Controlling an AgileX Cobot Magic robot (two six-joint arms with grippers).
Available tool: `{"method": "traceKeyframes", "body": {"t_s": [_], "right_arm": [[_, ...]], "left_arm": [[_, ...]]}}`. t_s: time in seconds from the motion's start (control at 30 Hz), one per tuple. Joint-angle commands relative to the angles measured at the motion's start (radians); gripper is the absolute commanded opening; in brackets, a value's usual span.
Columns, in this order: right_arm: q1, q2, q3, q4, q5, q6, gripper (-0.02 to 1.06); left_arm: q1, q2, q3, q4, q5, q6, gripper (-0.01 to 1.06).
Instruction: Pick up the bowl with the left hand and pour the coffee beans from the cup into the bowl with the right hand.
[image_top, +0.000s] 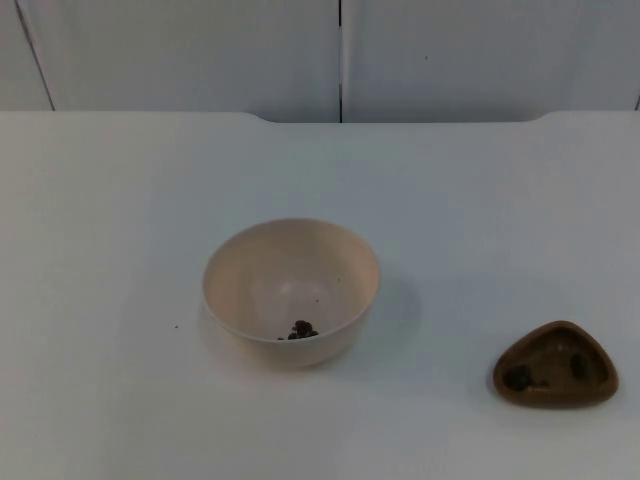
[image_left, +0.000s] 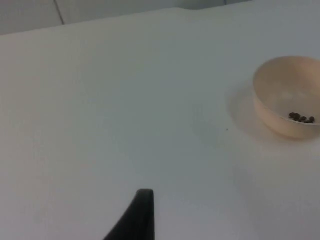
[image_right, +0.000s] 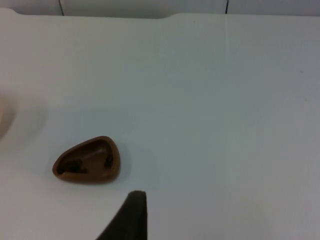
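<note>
Resting apart: bowl (image_top: 291, 290), cup (image_top: 556, 365)

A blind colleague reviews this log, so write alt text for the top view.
A cream bowl stands upright near the middle of the white table, with a few coffee beans in its bottom. Apart from it, toward the table's front right, sits a small brown rounded-triangle cup holding a few dark beans. A grey partition wall closes the far edge.

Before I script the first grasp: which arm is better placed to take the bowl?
Left. The cream round bowl lies nearer the left arm's side; the brown three-cornered cup lies toward the right arm's side.
</note>
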Motion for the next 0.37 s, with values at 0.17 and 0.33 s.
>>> {"method": "traceKeyframes", "body": {"t_s": [0.17, 0.33], "right_arm": [[-0.006, -0.005, 0.003, 0.001, -0.007, 0.002, 1.05], [-0.006, -0.005, 0.003, 0.001, -0.007, 0.002, 1.05]], "left_arm": [[0.132, -0.003, 0.005, -0.007, -0.008, 0.002, 1.05], [0.214, -0.003, 0.005, -0.007, -0.008, 0.002, 1.05]]}}
